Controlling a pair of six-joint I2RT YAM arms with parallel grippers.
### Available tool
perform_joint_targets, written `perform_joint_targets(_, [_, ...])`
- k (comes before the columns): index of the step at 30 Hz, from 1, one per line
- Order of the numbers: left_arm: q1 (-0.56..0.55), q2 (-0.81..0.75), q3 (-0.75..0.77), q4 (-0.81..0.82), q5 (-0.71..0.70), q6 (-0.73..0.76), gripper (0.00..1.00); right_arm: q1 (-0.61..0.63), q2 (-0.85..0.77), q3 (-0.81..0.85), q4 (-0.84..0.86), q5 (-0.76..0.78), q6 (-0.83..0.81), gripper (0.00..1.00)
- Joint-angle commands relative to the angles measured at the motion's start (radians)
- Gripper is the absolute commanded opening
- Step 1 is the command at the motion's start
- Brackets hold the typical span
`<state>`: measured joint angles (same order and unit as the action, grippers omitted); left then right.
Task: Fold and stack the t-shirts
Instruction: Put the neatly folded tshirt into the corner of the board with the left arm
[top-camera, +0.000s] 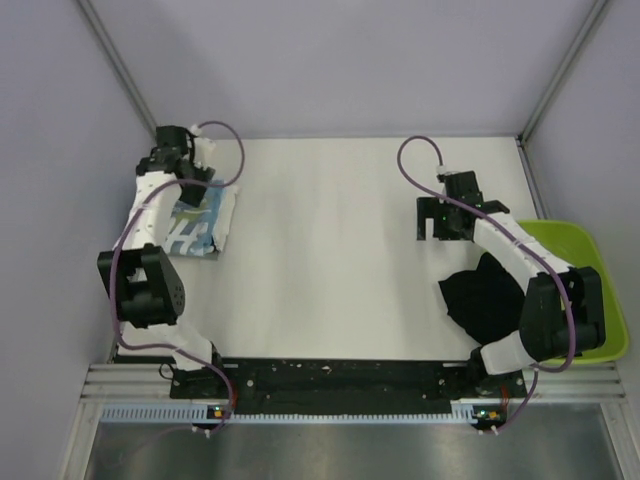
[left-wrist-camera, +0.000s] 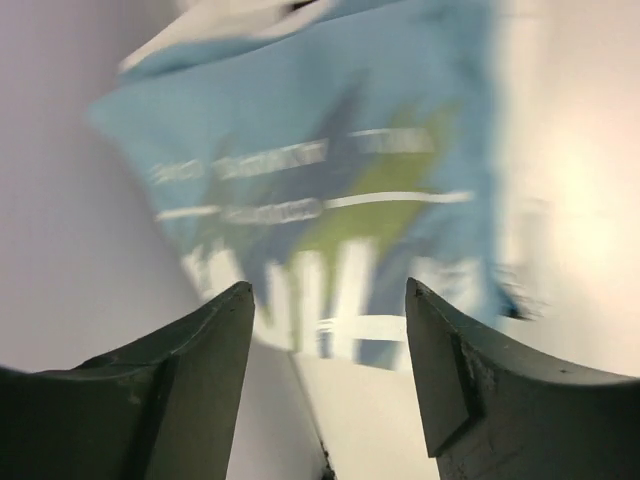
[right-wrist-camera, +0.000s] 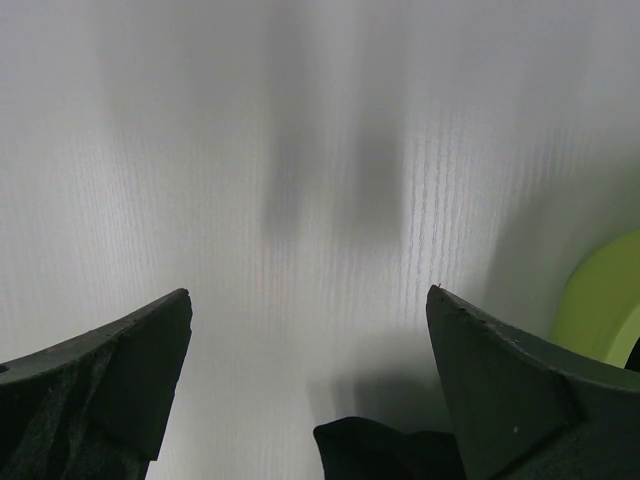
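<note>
The light blue t-shirt (top-camera: 198, 226) with white print lies folded at the far left of the table. It fills the left wrist view (left-wrist-camera: 320, 170), blurred. A white cloth edge (top-camera: 229, 215) shows along its right side; I cannot tell if this is the white shirt. My left gripper (top-camera: 190, 185) is open and empty over the shirt's far end, also seen in its wrist view (left-wrist-camera: 330, 300). The black t-shirt (top-camera: 485, 295) lies crumpled, half out of the bin. My right gripper (top-camera: 428, 220) is open and empty over bare table beyond it, its fingers (right-wrist-camera: 500, 380) apart, black cloth (right-wrist-camera: 390, 450) below them.
A lime-green plastic bin (top-camera: 590, 290) stands at the right edge of the table; its rim shows in the right wrist view (right-wrist-camera: 605, 305). Grey walls close in the table at the left, back and right. The white table (top-camera: 330, 250) lies between the arms.
</note>
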<state>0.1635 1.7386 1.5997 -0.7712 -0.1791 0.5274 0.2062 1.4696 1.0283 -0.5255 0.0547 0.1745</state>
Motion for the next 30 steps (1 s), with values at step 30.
perform_joint_targets(30, [-0.363, -0.406, -1.136, 1.355, 0.312, -0.282, 0.99, -0.002, -0.509, -0.912, 1.497, 0.32, -0.15, 0.99])
